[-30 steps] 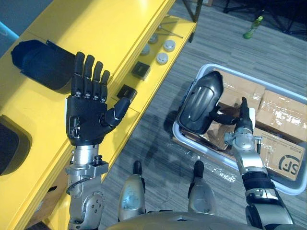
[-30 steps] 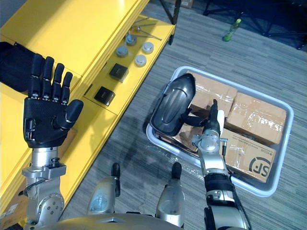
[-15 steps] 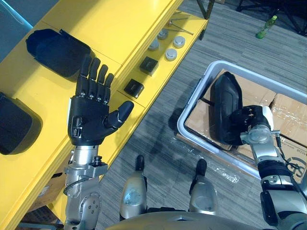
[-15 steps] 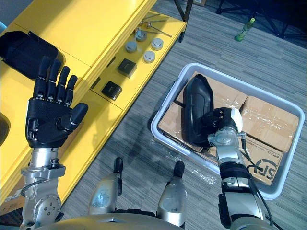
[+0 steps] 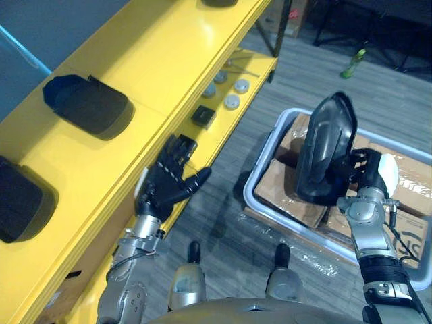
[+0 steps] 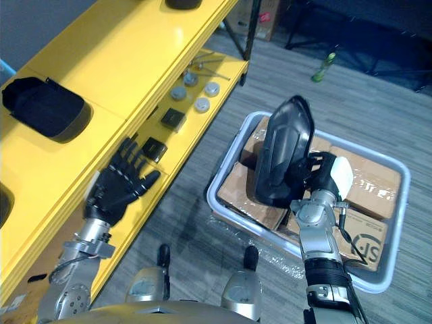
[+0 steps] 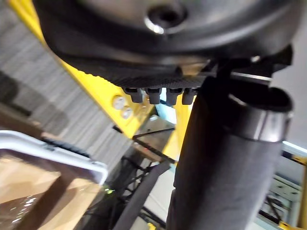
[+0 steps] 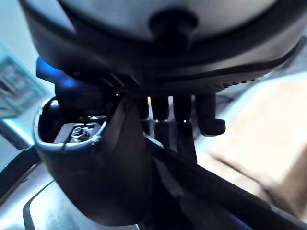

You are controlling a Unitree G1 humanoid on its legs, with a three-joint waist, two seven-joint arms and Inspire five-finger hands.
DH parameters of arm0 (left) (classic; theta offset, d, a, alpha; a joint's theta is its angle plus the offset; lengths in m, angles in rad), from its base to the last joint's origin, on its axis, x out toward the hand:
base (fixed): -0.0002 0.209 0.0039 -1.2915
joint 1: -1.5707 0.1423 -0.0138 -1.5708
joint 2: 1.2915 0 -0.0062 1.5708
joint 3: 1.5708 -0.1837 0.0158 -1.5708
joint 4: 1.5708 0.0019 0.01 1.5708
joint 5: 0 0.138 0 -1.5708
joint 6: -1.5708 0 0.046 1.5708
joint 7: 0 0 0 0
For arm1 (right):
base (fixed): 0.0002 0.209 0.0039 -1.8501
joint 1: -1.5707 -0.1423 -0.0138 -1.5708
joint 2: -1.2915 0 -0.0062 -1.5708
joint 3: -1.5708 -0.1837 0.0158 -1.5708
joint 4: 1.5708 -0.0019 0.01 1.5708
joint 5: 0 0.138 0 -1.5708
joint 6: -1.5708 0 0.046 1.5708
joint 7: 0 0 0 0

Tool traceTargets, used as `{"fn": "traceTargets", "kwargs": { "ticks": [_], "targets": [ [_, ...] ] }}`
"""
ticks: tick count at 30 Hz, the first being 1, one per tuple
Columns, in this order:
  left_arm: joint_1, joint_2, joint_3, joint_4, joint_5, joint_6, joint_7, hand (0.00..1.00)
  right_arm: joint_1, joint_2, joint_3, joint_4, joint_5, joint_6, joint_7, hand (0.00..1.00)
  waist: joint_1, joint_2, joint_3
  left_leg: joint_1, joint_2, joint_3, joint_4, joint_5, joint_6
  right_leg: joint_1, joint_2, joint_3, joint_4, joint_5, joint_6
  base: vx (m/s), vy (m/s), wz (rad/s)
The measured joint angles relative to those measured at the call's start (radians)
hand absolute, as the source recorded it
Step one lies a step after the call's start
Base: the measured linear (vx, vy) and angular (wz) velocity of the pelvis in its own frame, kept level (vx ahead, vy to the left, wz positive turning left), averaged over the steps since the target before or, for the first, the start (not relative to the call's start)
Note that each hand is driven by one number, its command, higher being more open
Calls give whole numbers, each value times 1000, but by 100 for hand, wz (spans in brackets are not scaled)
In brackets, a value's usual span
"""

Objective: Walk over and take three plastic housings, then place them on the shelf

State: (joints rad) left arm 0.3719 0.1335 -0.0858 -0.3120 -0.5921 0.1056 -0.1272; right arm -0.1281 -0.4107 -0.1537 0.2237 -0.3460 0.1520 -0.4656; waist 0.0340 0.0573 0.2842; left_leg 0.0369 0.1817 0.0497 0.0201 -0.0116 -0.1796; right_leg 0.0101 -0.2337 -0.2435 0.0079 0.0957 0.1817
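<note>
Gripping a black plastic housing (image 5: 327,148), the right hand (image 5: 368,177) has its fingers curled round one long edge of the part, and its black thumb lies against the housing. The housing stands nearly upright, narrow end up, raised above a grey bin (image 6: 214,196) that sits on the floor (image 5: 229,223). The bin holds taped cardboard boxes (image 5: 287,192). In the right wrist view the curled fingers (image 8: 204,115) close over the dark shell – the grip is firm.

The left hand (image 5: 169,185) is empty. Its fingers are straight and spread with the thumb out to the side, and it hovers at the front edge of the yellow shelf (image 5: 155,54), touching nothing that can be made out.

Shelf contents:
- A second housing (image 5: 88,108) lies flat on the top surface.
- A third housing (image 5: 20,209) lies near the robot's left, partly cut off by the view edge.
- The lower tier (image 5: 260,64) carries round metal parts (image 5: 233,101) and black square blocks (image 5: 202,116).

A green bottle (image 5: 354,62) lies on the floor, well beyond the bin.
</note>
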Motion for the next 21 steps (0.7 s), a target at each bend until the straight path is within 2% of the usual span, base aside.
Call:
{"fn": "traceTargets", "kwargs": {
  "ticks": [1,4,5,6,10,16,21],
  "targets": [
    [-4,6,-20,13,-3,36,10,100,1,1,0,-5,-12,-34,-17,0,-4,-15,-17,10,2,4,-6,0,0,8,3,0,-7,0,0,10,-6,-7],
    [-54,24,-75,70,-1,73,28,100,16,1,6,-29,-45,-109,-46,0,-7,-38,-61,18,2,12,-6,-1,-2,13,3,3,-12,1,2,-4,1,-6],
    [-71,25,-82,82,8,78,33,100,18,1,10,-38,-52,-122,-49,0,-8,-38,-62,26,2,14,-6,-2,-2,19,3,3,-12,2,3,-34,2,-14],
    [-106,25,-95,115,29,78,39,100,21,1,23,-45,-80,-160,-60,0,-11,-37,-67,43,3,24,-7,-5,-4,35,4,6,-20,4,5,-43,-1,-13],
    [-180,21,-123,159,35,76,35,100,32,1,64,-45,-81,-208,-63,0,-16,-30,-117,44,9,47,-5,-12,-8,37,15,20,-61,26,3,-36,-3,-20],
    [-280,19,-214,197,17,-29,36,100,32,30,127,-45,-79,-259,-63,0,-42,-19,-150,65,34,92,-4,-18,-17,32,44,58,-82,48,-9,-9,-8,-23],
    [-341,-7,-218,244,50,-76,60,100,32,73,173,-56,-75,-283,-56,0,-60,-22,-165,78,44,121,5,-29,-22,24,57,85,-83,55,-16,-17,-1,-20]
  ]
}}
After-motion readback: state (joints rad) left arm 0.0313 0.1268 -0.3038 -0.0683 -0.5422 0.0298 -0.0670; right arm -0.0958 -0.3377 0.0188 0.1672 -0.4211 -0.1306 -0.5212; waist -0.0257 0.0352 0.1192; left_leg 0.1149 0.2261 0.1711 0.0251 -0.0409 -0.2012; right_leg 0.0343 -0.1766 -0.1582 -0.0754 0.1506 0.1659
